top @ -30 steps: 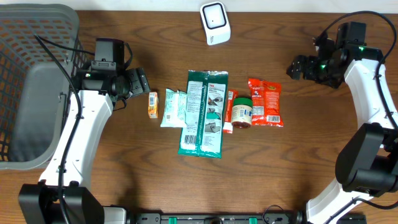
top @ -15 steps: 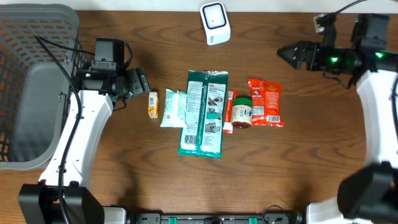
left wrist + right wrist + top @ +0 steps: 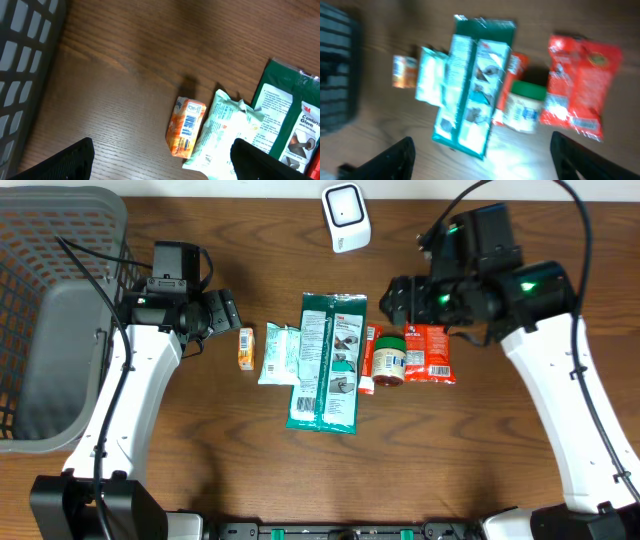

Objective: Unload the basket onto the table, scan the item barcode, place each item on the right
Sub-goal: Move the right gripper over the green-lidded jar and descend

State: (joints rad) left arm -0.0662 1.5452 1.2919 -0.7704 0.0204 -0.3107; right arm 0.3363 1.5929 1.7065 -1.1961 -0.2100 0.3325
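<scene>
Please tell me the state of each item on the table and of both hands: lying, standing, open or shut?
left hand: open, empty.
right hand: open, empty, over the items.
orange box: lying flat, barcode facing up.
pale green packet: lying flat, crumpled.
green glove pack: lying flat.
jar: lying on its side, green lid on.
red bag: lying flat.
scanner: apart from all items.

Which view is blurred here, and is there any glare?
Right wrist view: blurred throughout, so the labels on the jar and red packet can't be read, and there is a bright glare patch on the table below the jar. Left wrist view: sharp, with the orange box barcode crisp. Overhead view: sharp and evenly lit.
</scene>
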